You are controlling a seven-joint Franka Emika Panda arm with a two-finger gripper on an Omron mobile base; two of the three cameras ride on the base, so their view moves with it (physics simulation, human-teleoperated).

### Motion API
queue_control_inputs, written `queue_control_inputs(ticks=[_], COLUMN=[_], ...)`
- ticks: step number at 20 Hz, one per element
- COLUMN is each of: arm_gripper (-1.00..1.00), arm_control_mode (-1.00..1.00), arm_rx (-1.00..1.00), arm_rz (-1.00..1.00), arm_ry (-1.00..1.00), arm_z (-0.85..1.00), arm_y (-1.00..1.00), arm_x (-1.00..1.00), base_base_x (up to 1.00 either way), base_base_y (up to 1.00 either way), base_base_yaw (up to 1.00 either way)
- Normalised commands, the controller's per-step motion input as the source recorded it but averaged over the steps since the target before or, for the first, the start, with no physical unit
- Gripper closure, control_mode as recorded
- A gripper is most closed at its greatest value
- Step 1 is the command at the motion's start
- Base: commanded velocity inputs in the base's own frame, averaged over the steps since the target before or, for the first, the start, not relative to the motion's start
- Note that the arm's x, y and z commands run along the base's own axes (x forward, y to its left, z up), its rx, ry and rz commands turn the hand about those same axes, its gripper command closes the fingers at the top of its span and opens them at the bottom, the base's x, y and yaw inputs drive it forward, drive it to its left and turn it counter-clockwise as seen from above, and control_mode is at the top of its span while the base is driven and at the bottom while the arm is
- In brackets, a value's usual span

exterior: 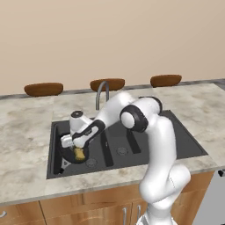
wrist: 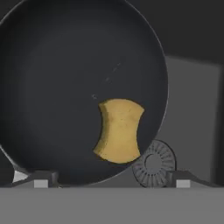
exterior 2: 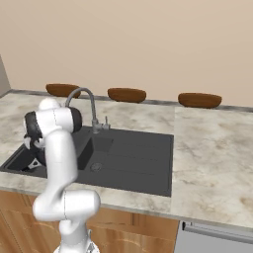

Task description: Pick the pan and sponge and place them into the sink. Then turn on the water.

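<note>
Inside the sink (exterior: 184, 147), one sponge (wrist: 119, 130) lies in one pan (wrist: 61, 87), seemingly free beneath the spread pincer (wrist: 111, 181).

white arm (exterior: 158, 145) with dark joints, rising from the lower right of the left base view and the lower left of the right base view. the upright lower column bends at a dark elbow joint (exterior: 134, 118), from which the forearm (exterior: 105, 114) slopes forward, down and to the robot's left. the wrist turns downward, so that the hand points straight below. gripper (wrist: 111, 180), hand view: two small dark fingertips (wrist: 40, 179) rise at the bottom edge, one at each side, set wide apart with nothing between them. in the left base view the hand (exterior: 77, 139) sits low.
</note>
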Motion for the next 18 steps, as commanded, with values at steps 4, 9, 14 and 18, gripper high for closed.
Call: queue_control_inputs(ticks=[4, 9, 14, 18], arm_gripper=[-1.00, -1.00, -1.00, -1.00], arm_control_mode=[-1.00, -1.00, -1.00, -1.00], arm_rx=[0.00, 0.01, 0.09, 0.23], arm_rz=[0.02, 0.00, 0.00, -0.05], arm_ry=[-0.02, -0.01, 0.03, 0.18], arm_z=[0.70, 0.69, 0.98, 0.84], arm_y=[-0.33, -0.67, -0.72, -0.68], arm_x=[-0.97, -0.84, -0.48, -0.48], base_base_x=[0.00, 0.00, 0.00, 0.00], base_base_y=[0.00, 0.00, 0.00, 0.00], base_base_yaw=[0.00, 0.00, 0.00, 0.00])
